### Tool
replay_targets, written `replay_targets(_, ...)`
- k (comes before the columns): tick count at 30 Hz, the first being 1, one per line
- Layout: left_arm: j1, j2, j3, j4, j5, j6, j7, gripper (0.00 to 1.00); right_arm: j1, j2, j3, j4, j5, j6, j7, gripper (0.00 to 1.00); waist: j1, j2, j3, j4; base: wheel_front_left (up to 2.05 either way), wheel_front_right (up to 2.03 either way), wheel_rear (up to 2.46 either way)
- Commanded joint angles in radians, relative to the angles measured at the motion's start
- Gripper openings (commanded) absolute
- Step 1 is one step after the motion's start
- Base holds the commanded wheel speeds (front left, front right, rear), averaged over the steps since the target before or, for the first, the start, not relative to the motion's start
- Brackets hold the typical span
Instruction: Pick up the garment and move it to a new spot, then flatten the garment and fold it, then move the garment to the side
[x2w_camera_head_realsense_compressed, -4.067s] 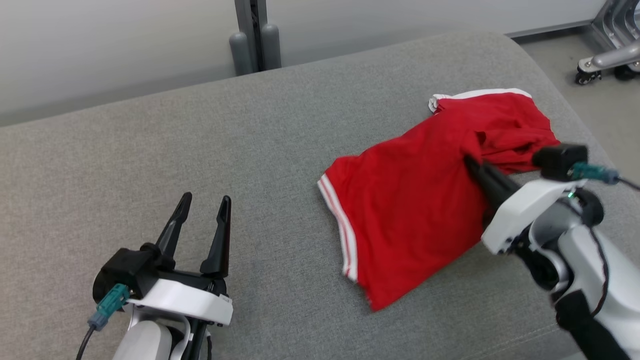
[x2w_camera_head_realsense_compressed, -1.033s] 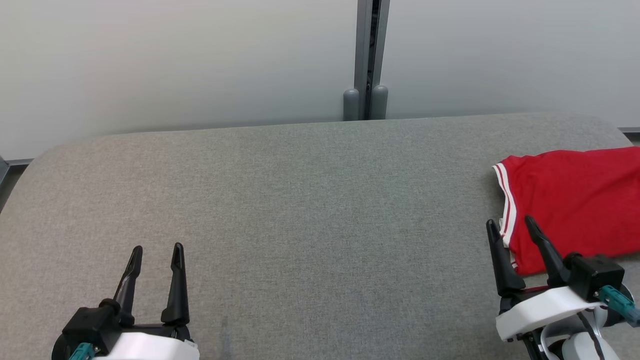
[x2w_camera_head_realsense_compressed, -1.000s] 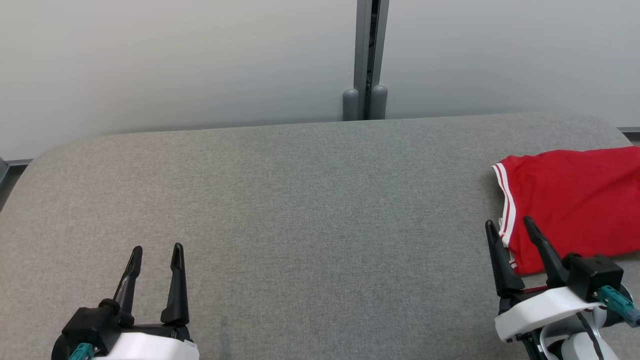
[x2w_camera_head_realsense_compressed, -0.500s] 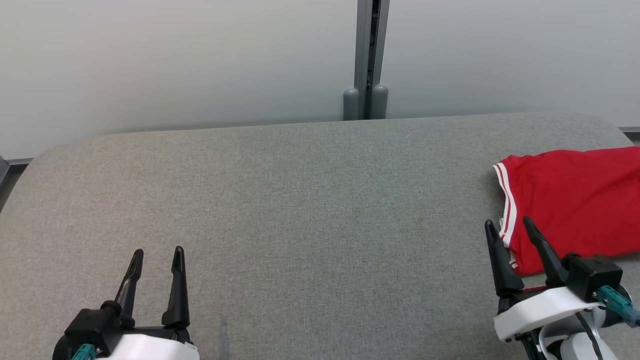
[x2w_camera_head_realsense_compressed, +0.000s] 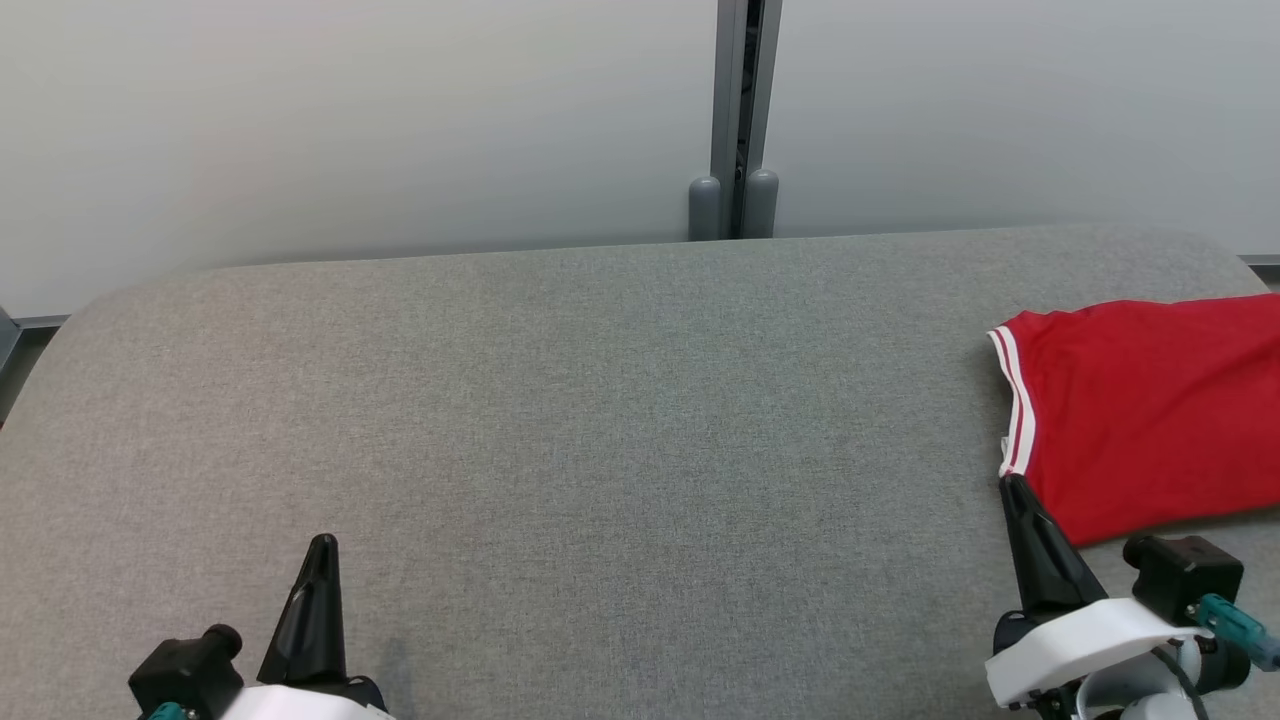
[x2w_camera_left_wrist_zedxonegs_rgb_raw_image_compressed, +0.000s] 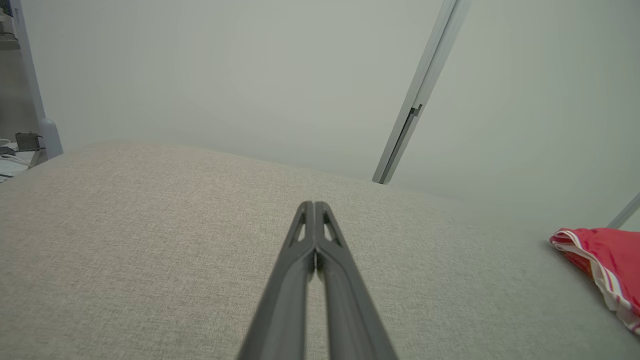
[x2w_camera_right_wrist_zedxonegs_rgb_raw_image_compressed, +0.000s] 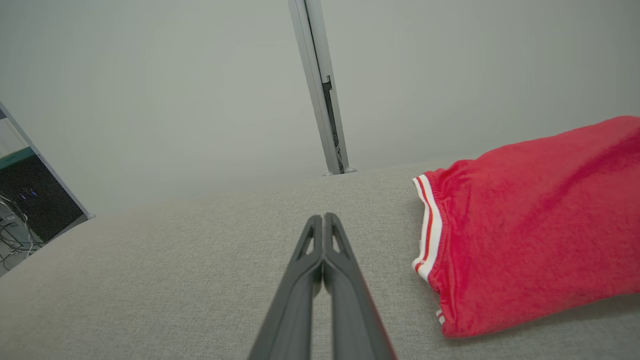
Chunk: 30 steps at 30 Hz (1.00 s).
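Observation:
The garment (x2w_camera_head_realsense_compressed: 1140, 415) is red with white stripes along its edge, folded and lying at the right end of the grey cushioned surface (x2w_camera_head_realsense_compressed: 600, 400). In the right wrist view the garment (x2w_camera_right_wrist_zedxonegs_rgb_raw_image_compressed: 530, 225) lies just right of my fingers. My right gripper (x2w_camera_head_realsense_compressed: 1012, 487) is shut and empty, its tip close to the garment's near left corner; whether it touches the cloth I cannot tell. My left gripper (x2w_camera_head_realsense_compressed: 322, 545) is shut and empty at the lower left, far from the cloth. The left wrist view has the garment (x2w_camera_left_wrist_zedxonegs_rgb_raw_image_compressed: 605, 255) at its far right.
A pale wall runs behind the surface, with a grey vertical post (x2w_camera_head_realsense_compressed: 738, 120) at its middle. The surface's rounded corners sit at far left and far right. Cables and dark equipment (x2w_camera_right_wrist_zedxonegs_rgb_raw_image_compressed: 25, 210) lie off the left end.
Both grippers have gone from open to shut, with nothing between the fingers, and both have drawn back toward the bottom of the head view. The garment has not moved.

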Motion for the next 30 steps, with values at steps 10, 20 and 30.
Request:
replay_targets(10, -0.044, 0.005, 0.019, -0.011, -0.184, -0.012, 0.045, 0.00, -0.022, 0.002, -0.037, -0.020, 0.183, 0.000, 0.042, 0.00, 0.0000, 0.0000, 0.000, 0.000, 0.00, 0.00, 0.00)
replay_targets(20, -0.062, 0.006, 0.031, -0.007, -0.339, -0.020, 0.086, 0.00, -0.023, 0.008, -0.064, -0.023, 0.336, 0.000, 0.079, 0.00, 0.0000, 0.0000, 0.001, 0.001, 0.00, 0.00, 0.00)
replay_targets(30, -0.078, 0.007, 0.043, -0.002, -0.476, -0.027, 0.124, 0.00, -0.024, 0.013, -0.089, -0.026, 0.473, 0.000, 0.111, 0.00, 0.0000, 0.0000, 0.001, 0.001, 0.00, 0.00, 0.00)
